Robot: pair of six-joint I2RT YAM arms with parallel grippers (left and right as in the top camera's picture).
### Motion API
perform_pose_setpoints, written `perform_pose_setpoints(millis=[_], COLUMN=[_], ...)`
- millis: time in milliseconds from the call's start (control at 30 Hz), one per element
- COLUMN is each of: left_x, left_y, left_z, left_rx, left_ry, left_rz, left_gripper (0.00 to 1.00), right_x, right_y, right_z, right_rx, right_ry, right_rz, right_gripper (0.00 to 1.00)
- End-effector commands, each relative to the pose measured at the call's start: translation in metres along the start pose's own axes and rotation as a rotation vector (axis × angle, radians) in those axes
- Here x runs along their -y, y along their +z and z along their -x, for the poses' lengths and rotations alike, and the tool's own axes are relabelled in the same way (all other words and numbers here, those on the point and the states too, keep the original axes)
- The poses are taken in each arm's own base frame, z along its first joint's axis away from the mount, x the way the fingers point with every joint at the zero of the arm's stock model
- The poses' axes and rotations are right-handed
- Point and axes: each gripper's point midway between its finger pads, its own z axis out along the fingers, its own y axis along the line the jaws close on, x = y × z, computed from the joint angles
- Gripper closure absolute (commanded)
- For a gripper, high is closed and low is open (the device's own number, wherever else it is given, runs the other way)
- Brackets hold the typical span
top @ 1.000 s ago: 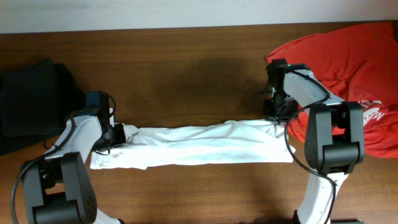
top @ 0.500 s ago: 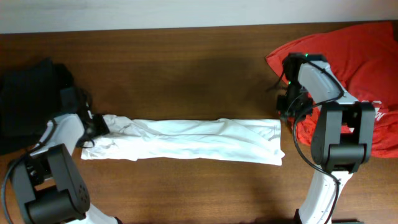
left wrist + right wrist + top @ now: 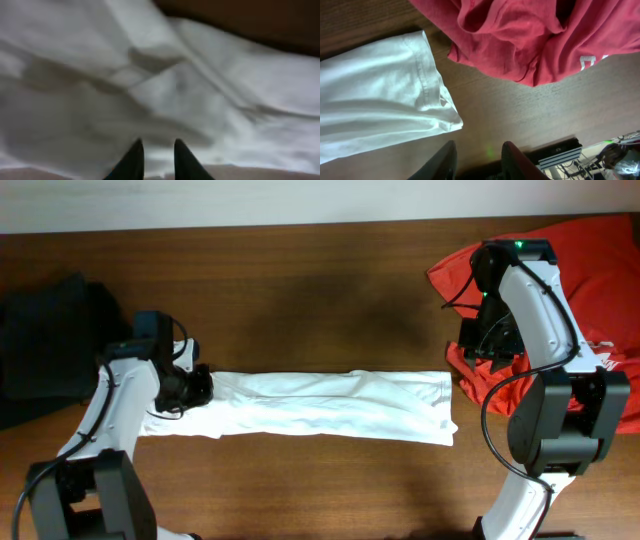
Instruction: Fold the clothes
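Note:
The white T-shirt (image 3: 320,405) lies folded into a long narrow strip across the front of the table; its chest graphic is hidden. My left gripper (image 3: 198,385) is over the strip's left end. In the left wrist view its fingers (image 3: 156,155) are slightly apart just above the rumpled white fabric (image 3: 200,90), holding nothing. My right gripper (image 3: 478,345) is off the strip's right end, beside the red shirt. In the right wrist view its fingers (image 3: 479,160) are open and empty over bare wood, with the white hem (image 3: 375,95) to the left.
A crumpled red shirt (image 3: 580,270) with white print fills the back right corner and also shows in the right wrist view (image 3: 530,35). Black folded garments (image 3: 50,330) sit at the far left. The brown wooden table (image 3: 300,290) runs behind the strip.
The left gripper pulled the strip leftward, then let go and moved right onto its left end. The right gripper released the right end and lifted away toward the red shirt.

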Motion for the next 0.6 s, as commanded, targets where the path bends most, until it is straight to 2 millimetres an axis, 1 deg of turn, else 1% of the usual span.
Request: perform_pose_setpoints(millis=[0, 33, 67, 100, 133, 167, 200, 233, 333, 367, 400, 433, 467, 533, 567], left_x=[-0.036, -0.046, -0.047, -0.047, -0.048, -0.047, -0.041, -0.036, -0.025, -0.021, -0.019, -0.019, -0.018, -0.017, -0.018], left_y=[0.019, 0.026, 0.034, 0.039, 0.043, 0.043, 0.041, 0.033, -0.023, -0.039, -0.050, -0.055, -0.056, -0.056, -0.055], left_z=[0.003, 0.005, 0.008, 0.011, 0.014, 0.014, 0.013, 0.015, 0.034, 0.039, 0.042, 0.042, 0.041, 0.039, 0.037], left_rx=[0.067, 0.092, 0.110, 0.119, 0.126, 0.125, 0.113, 0.105, 0.157, 0.191, 0.221, 0.234, 0.235, 0.227, 0.219], left_ry=[-0.059, -0.088, -0.087, -0.087, -0.086, -0.085, -0.080, -0.076, -0.072, -0.070, -0.068, -0.067, -0.067, -0.065, -0.066], left_rz=[0.180, 0.229, 0.225, 0.223, 0.223, 0.220, 0.190, 0.169, 0.161, 0.155, 0.150, 0.149, 0.148, 0.145, 0.147], left_gripper=[0.78, 0.78, 0.78, 0.74, 0.60, 0.48, 0.43, 0.39, 0.37, 0.37, 0.36, 0.36, 0.36, 0.36, 0.36], right_x=[0.007, 0.004, -0.002, -0.013, -0.019, -0.023, -0.028, -0.033, -0.046, -0.053, -0.056, -0.058, -0.066, -0.070, -0.071], right_y=[0.002, 0.009, 0.015, 0.023, 0.033, 0.043, 0.053, 0.064, 0.093, 0.102, 0.110, 0.118, 0.127, 0.133, 0.134], right_z=[-0.008, -0.014, -0.019, -0.025, -0.030, -0.035, -0.041, -0.044, -0.049, -0.051, -0.054, -0.057, -0.053, -0.043, -0.036], right_rx=[-0.017, -0.047, -0.079, -0.113, -0.136, -0.158, -0.181, -0.193, -0.197, -0.199, -0.205, -0.205, -0.176, -0.128, -0.100], right_ry=[0.013, 0.005, -0.027, -0.084, -0.117, -0.155, -0.197, -0.217, -0.211, -0.209, -0.208, -0.206, -0.206, -0.188, -0.183], right_rz=[-0.015, -0.005, 0.029, 0.089, 0.120, 0.143, 0.176, 0.199, 0.264, 0.298, 0.315, 0.329, 0.367, 0.375, 0.376], right_gripper=[0.66, 0.67, 0.66, 0.67, 0.66, 0.52, 0.41, 0.31, 0.31, 0.31, 0.32, 0.33, 0.41, 0.54, 0.54])
